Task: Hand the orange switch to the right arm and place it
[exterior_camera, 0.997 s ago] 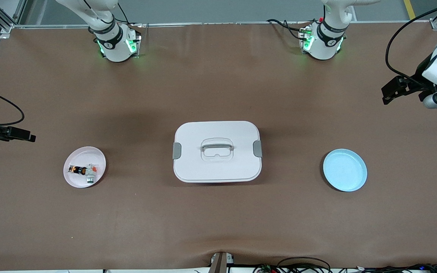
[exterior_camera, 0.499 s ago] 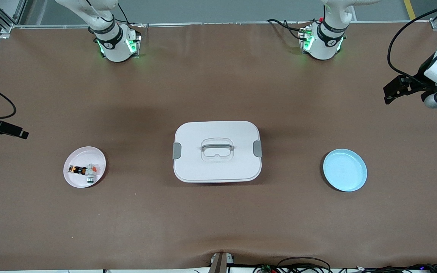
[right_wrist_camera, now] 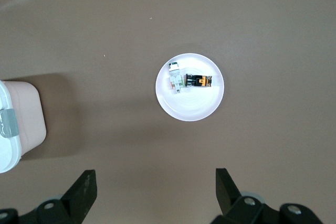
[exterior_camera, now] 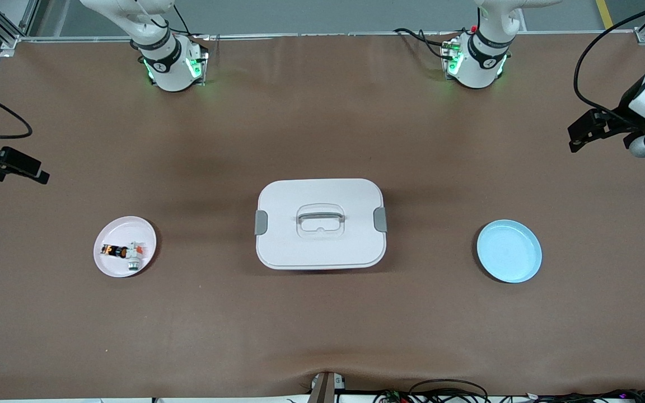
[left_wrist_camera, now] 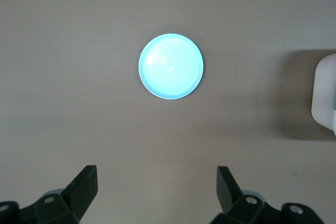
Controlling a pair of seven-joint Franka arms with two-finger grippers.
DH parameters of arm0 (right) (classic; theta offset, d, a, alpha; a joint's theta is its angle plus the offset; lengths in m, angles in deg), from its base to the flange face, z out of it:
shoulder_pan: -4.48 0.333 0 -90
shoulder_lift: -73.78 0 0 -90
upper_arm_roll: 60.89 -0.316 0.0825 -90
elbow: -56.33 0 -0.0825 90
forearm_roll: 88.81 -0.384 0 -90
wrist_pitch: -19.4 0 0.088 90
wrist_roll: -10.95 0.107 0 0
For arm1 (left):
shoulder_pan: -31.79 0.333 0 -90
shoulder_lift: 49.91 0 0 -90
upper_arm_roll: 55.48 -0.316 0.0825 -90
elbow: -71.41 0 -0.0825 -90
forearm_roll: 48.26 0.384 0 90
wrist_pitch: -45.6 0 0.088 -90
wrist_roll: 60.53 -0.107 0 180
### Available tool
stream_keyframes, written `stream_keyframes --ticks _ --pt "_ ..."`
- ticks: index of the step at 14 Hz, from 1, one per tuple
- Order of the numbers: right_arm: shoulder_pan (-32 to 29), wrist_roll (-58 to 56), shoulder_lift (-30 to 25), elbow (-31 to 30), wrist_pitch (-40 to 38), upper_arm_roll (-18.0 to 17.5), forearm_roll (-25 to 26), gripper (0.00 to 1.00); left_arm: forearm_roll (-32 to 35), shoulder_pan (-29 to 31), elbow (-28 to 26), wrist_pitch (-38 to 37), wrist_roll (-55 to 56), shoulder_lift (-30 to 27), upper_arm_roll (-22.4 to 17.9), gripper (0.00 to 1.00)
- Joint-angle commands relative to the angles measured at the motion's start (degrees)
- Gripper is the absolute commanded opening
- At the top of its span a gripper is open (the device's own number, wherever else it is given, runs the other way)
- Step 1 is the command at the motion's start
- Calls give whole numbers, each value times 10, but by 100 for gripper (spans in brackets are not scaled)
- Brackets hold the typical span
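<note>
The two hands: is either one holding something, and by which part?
Nothing is held. The left hand and right hand are open and bare; the orange switch lies in the white plate.

Closed white lidded box at table centre. Empty blue plate toward left arm's end. White-grey part on pink plate toward right arm's end.
</note>
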Motion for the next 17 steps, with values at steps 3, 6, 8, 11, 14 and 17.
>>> stream_keyframes --ticks 3,6,8,11,14,17 --pt "-1 -40 -39 -16 -13 -2 38 100 -12 2 2 -9 -13 -9 -3 100" --pt "2 -42 -48 -21 -21 -1 46 100 -32 3 6 -11 -12 -10 -3 100" --pt "2 -42 -58 -32 -23 -1 46 100 -42 2 27 -33 -10 -10 -4 100" --pt "2 -42 -72 -49 -21 -1 46 100 -44 4 32 -46 -11 -9 -4 100" --pt "3 -41 -71 -46 -26 -1 46 100 -45 7 35 -53 -11 -9 -4 100" --pt "3 -40 -71 -46 -33 -1 45 100 -45 7 35 -53 -12 -9 -4 100"
